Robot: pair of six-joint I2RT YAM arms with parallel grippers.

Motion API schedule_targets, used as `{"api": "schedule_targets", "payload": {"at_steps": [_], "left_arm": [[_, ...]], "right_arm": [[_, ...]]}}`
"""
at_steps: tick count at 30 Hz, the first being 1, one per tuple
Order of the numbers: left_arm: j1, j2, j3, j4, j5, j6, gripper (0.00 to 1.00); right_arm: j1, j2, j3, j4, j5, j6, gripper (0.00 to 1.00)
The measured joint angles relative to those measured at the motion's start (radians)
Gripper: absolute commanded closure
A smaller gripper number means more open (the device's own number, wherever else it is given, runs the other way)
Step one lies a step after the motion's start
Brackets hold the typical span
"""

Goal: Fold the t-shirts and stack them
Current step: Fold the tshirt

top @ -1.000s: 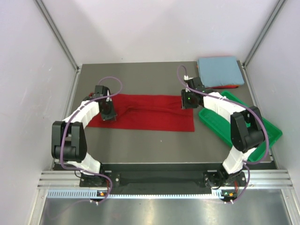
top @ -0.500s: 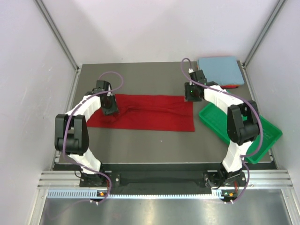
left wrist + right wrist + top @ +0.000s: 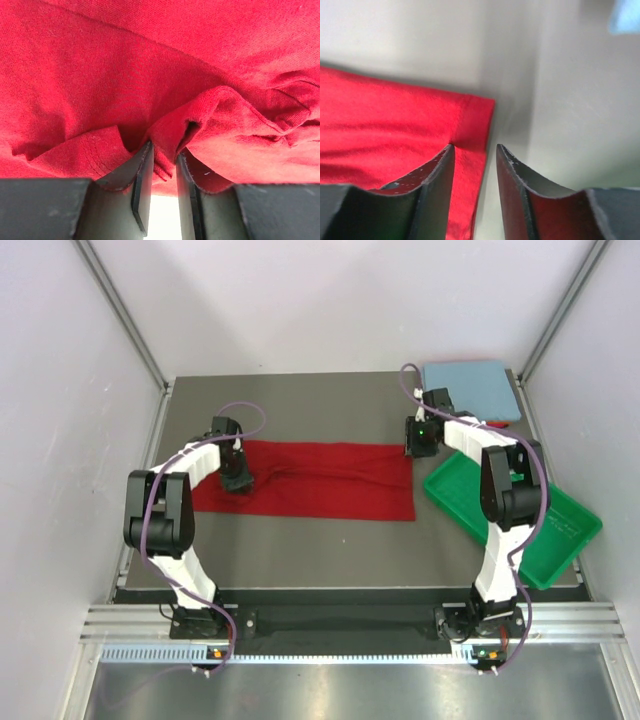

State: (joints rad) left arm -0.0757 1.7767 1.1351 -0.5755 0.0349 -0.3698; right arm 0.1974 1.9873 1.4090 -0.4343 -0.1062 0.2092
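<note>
Grey table [image 3: 300, 550], white walls around. Red shirt [image 3: 320, 485] spread flat mid-table, long side running left-right. Left gripper [image 3: 238, 480] sits down on the shirt's left part; in the wrist view its fingers [image 3: 142, 170] are nearly together, nipping a raised fold of red cloth. Right gripper [image 3: 420, 443] is at the shirt's far right corner, jaws apart, nothing between them, corner just below. Folded blue shirt [image 3: 470, 388] in the far right table corner. Green tray [image 3: 565, 525] on the right side, near the red shirt.
</note>
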Motion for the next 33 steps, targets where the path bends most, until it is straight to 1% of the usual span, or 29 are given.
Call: {"api": "schedule_targets", "payload": {"at_steps": [2,3,6,12,19,23,26,27,28,33], "left_arm": [[0.0,0.0,0.0,0.0,-0.004,-0.001,0.71],[0.0,0.001,0.0,0.0,-0.009,-0.003,0.71],[-0.002,0.003,0.0,0.0,-0.021,-0.005,0.71],[-0.006,0.008,0.001,0.002,-0.042,-0.022,0.71],[-0.008,0.012,0.002,0.003,-0.055,-0.035,0.72],[-0.011,0.011,0.002,0.002,-0.07,-0.047,0.76],[-0.011,0.008,0.002,-0.002,-0.08,-0.047,0.87],[-0.01,0.006,0.002,-0.003,-0.08,-0.045,0.92],[-0.01,0.005,0.002,-0.005,-0.08,-0.043,1.0],[-0.01,0.0,0.02,-0.031,-0.076,-0.025,1.0]], "right_arm": [[-0.008,0.011,0.001,0.016,-0.033,-0.011,0.69],[-0.011,0.014,0.002,0.021,-0.044,-0.014,0.8],[-0.021,0.034,0.015,0.032,-0.076,-0.031,1.0],[-0.036,0.058,0.04,0.052,-0.093,-0.047,1.0],[-0.04,0.103,0.107,0.09,-0.098,-0.071,1.0],[-0.044,0.118,0.113,0.105,-0.101,-0.077,1.0],[-0.045,0.118,0.111,0.106,-0.1,-0.077,0.95],[-0.045,0.118,0.111,0.106,-0.1,-0.076,0.89],[-0.045,0.118,0.111,0.103,-0.099,-0.074,0.87],[-0.045,0.117,0.115,0.066,-0.077,-0.058,0.75]]}}
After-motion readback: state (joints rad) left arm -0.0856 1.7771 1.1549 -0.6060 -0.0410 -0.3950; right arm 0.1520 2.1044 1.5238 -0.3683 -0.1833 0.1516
